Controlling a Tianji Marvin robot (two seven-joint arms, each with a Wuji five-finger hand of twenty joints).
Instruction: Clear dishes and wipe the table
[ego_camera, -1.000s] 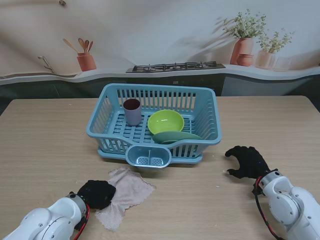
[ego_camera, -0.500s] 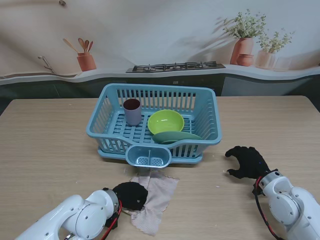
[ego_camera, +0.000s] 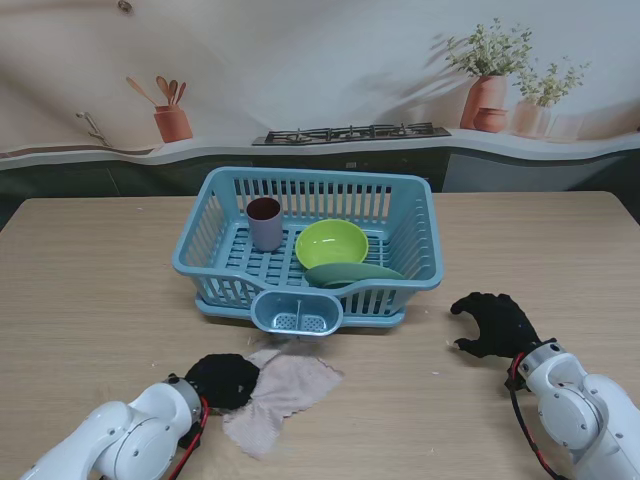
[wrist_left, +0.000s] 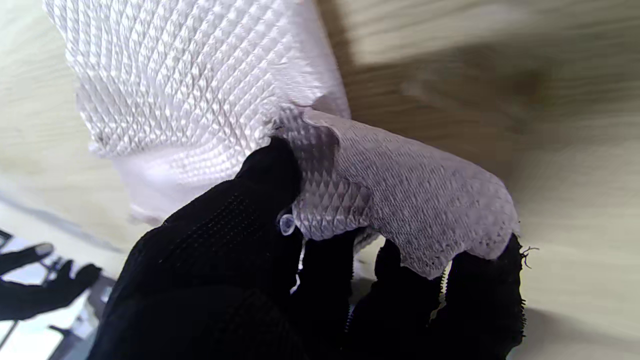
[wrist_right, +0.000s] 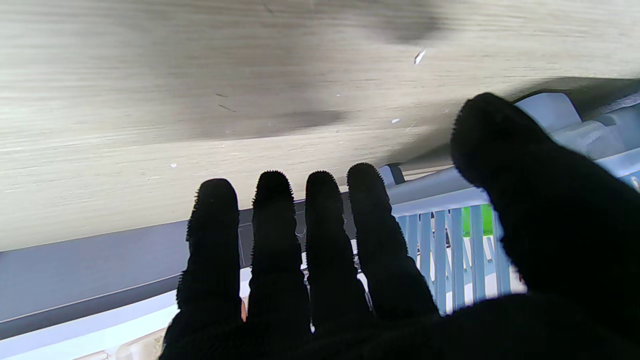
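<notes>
Left hand (ego_camera: 228, 378), in a black glove, is closed on the pink cloth (ego_camera: 285, 392). In the left wrist view its fingers (wrist_left: 260, 200) pinch a folded edge of the cloth (wrist_left: 210, 90), and part of the cloth drapes over the fingertips. The rest of the cloth lies flat on the table (ego_camera: 90, 290), close to the near edge and just in front of the blue dish basket (ego_camera: 400, 200).

Right hand (ego_camera: 495, 325) is half open and curved near the right side of the near edge, holding nothing. Its four fingers (wrist_right: 272, 240) lie side by side with the thumb spread away, and the palm hovers over or rests on the wood; I cannot tell which.

Inside the basket stand a purple cup (ego_camera: 265, 222) by the far left corner, a lime green bowl (ego_camera: 331, 243) in the middle and a dark green plate (ego_camera: 352, 273) leaning by the near wall. The plate is partly hidden behind the basket's wall. Tiny pale specks (ego_camera: 435, 374) lie on the wood near the right hand, too small to make out.

Wide bare wood lies along the left edge and the right edge of the table.
</notes>
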